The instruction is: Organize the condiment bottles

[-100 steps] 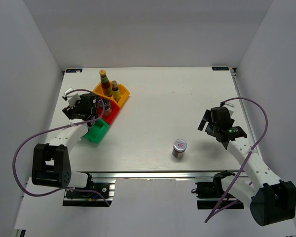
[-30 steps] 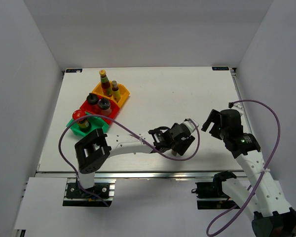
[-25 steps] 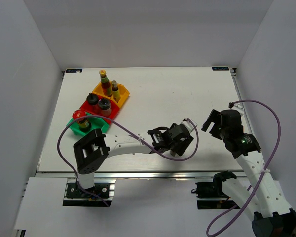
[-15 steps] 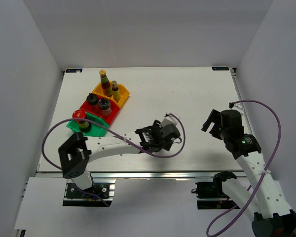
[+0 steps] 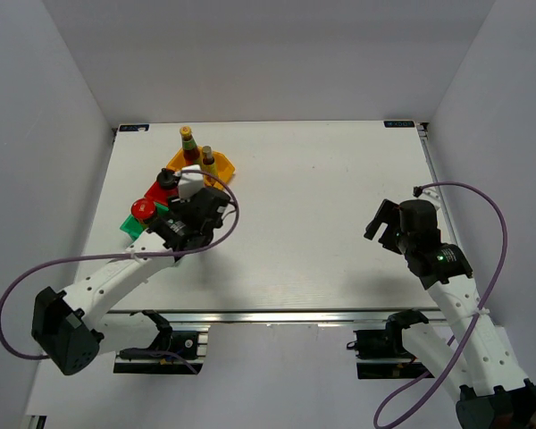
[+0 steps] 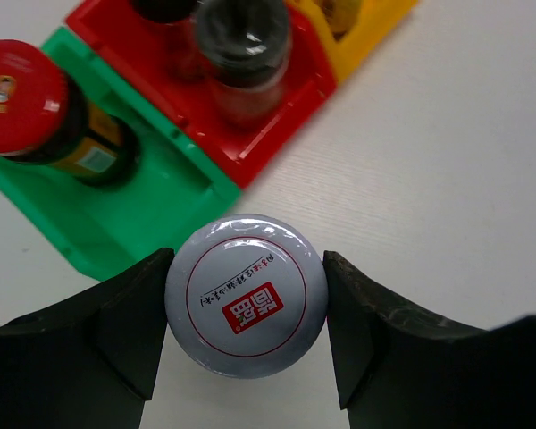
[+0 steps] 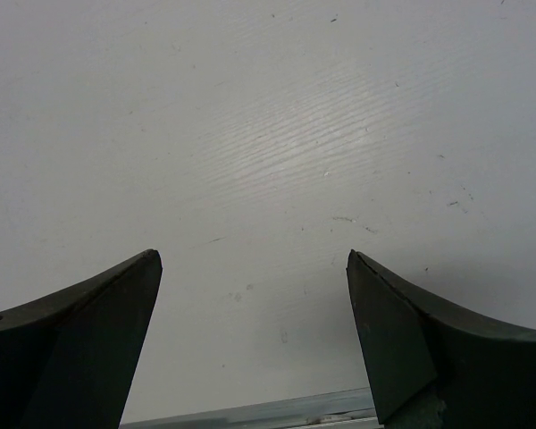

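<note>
The left claw (image 6: 246, 315) is grasping the silver-lidded jar (image 6: 247, 297) just short of the green tray (image 6: 161, 210) ahead; carrying it upright over the wall is looking wisest

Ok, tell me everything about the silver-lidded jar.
The jar shows only its round, glossy silver lid, printed with a thin red ring, a red mark and small dark lettering; its body is hidden beneath. It is upright, pinched on both sides by the black fingers of the left gripper, at the green tray's edge.
</note>
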Controlling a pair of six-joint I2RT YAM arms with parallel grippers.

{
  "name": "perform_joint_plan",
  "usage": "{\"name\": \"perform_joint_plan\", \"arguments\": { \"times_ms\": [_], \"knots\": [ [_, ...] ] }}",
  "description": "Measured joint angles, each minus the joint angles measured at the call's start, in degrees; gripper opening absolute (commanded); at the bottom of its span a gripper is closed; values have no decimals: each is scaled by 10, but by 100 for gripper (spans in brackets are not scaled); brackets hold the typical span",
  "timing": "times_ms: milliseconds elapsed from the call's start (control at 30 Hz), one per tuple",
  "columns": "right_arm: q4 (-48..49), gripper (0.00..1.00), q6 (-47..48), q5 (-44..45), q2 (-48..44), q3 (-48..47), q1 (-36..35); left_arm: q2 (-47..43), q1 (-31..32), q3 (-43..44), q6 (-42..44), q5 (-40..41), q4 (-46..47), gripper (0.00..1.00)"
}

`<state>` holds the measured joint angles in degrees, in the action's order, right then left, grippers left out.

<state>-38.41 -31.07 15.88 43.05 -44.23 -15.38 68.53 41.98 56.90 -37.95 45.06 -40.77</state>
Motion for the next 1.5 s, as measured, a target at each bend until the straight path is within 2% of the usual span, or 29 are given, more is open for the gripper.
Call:
{"name": "perform_joint_plan", "arguments": {
  "times_ms": [167, 367, 667, 1033, 1267, 1367, 1500],
  "knots": [
    [0, 89, 0, -2, 0, 0, 0, -30, -79, -14, -5, 5, 7, 23],
    [0, 89, 0, -2, 1, 0, 0, -3, -160, -25, 0, 4, 34, 19],
    [0, 89, 1, -1, 2, 1, 0, 47, -180, -31, -20, 19, 58, 19],
    [0, 89, 4, -1, 13, 1, 0, 47, -217, -92, -17, 37, 150, 19],
    [0, 89, 5, 1, 13, 1, 0, 40, -236, -112, -21, 25, 175, 33],
    [0, 89, 5, 1, 13, 1, 0, 40, -238, -122, -27, 22, 175, 34],
    [0, 89, 5, 1, 13, 1, 0, 41, -239, -126, -37, 18, 172, 50]
  ]
}}
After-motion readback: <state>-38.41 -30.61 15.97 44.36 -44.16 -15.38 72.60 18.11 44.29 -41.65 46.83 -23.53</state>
